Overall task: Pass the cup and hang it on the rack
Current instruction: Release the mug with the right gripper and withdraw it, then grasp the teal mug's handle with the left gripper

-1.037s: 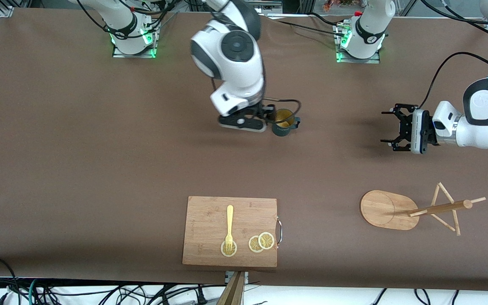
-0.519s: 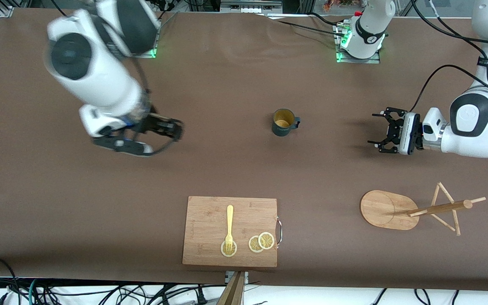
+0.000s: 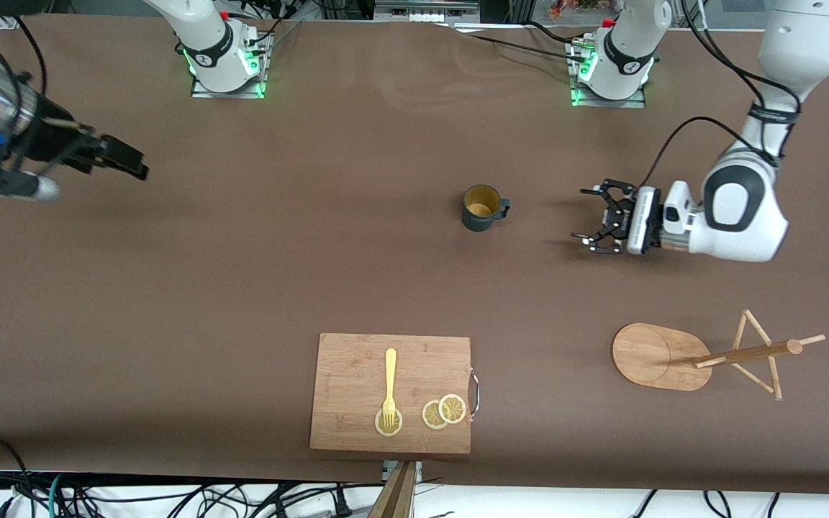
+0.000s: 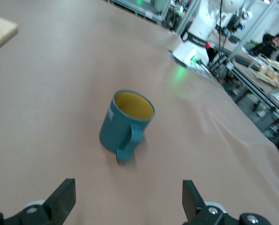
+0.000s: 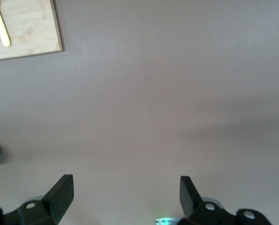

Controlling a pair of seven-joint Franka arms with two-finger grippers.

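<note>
Standing upright, front view: the small dark teal cup [image 3: 483, 208] with a yellowish inside sits alone mid-table, handle toward the left arm's end.
Left gripper [image 3: 599, 216]: low over the table near the cup's handle side, fingers spread apart, holding nothing.
Right gripper [image 3: 123, 157]: over the right arm's end of the table, well apart from the cup.
Rack [image 3: 702, 355]: the light bamboo mug tree with oval base stands nearer the camera than the left gripper.
Cutting board [image 3: 391, 392]: rectangular bamboo, carrying a yellow fork [image 3: 389, 386] and lemon slices [image 3: 444, 411].
Left wrist view: cup [image 4: 125, 123] centred between the open fingers [image 4: 62, 199].
Right wrist view: fingers [image 5: 59, 192] apart over bare table; board corner [image 5: 24, 30] visible.
</note>
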